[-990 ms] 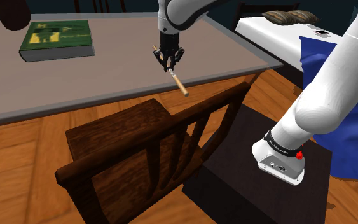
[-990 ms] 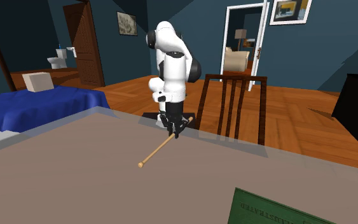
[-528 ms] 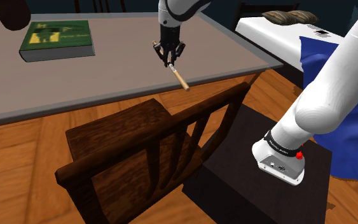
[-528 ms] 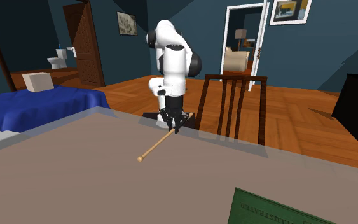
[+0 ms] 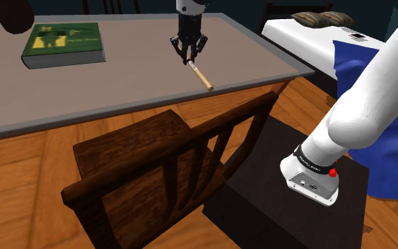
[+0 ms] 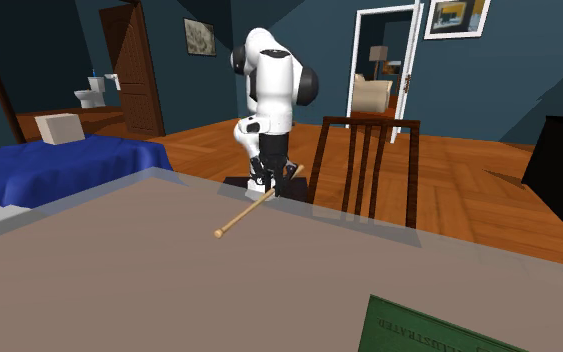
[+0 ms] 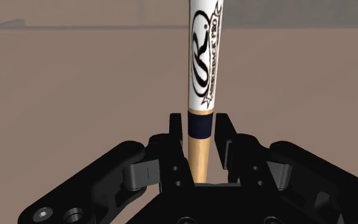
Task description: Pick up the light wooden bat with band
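Note:
The bat (image 7: 203, 60) has a white printed barrel, a dark blue band and a light wooden handle. My gripper (image 7: 198, 137) is shut on it just below the band, with one finger on each side. In the shoulder view the gripper (image 5: 190, 55) hangs above the grey table (image 5: 119, 81), near its front edge. The bat's thick end (image 5: 203, 78) slants down from it toward the chair. In the second exterior view the bat (image 6: 239, 218) tilts above the tabletop (image 6: 119, 270), its knob end lowest, with the gripper (image 6: 270, 190) clasping it.
A green book (image 5: 64, 42) lies on the table at the shoulder view's far left, also seen as the book (image 6: 449, 330). A dark wooden chair (image 5: 169, 163) stands against the table's front edge. A blue-covered bed (image 6: 69, 160) is beside the black stand (image 5: 282, 191).
The gripper has risen with the bat held in it. The bat's low knob end has come up higher above the tabletop, and the arm has drawn slightly away from the table edge.

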